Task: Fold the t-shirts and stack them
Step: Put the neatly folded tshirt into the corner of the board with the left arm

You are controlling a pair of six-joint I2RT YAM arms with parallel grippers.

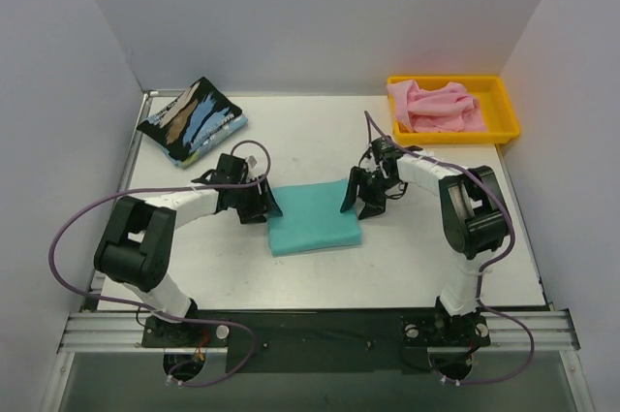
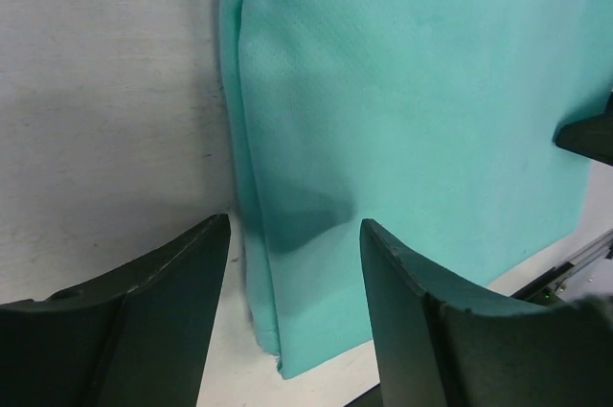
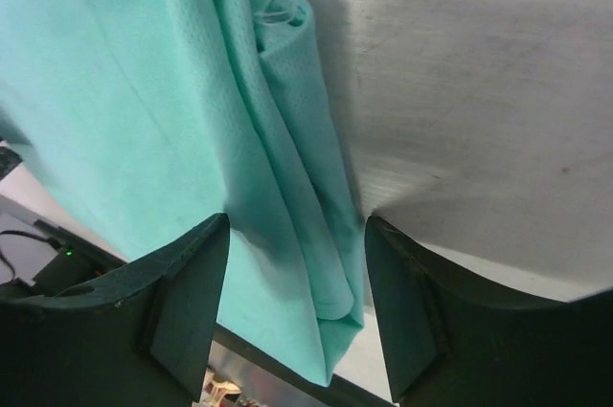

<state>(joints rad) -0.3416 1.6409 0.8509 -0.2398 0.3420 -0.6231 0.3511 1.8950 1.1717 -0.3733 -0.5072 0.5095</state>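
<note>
The teal-green t-shirt (image 1: 312, 217) lies folded into a flat rectangle at the table's middle. My left gripper (image 1: 265, 206) is open, its fingers straddling the shirt's left edge (image 2: 251, 263) without closing on it. My right gripper (image 1: 356, 201) is open, its fingers straddling the shirt's right folded edge (image 3: 306, 215). The black streaked t-shirt (image 1: 192, 120) lies folded at the back left. The pink t-shirt (image 1: 436, 107) lies crumpled in the yellow tray (image 1: 504, 121) at the back right.
White walls enclose the table on three sides. Purple cables loop from both arms. The table's metal rail (image 1: 320, 330) runs along the near edge by the arm bases.
</note>
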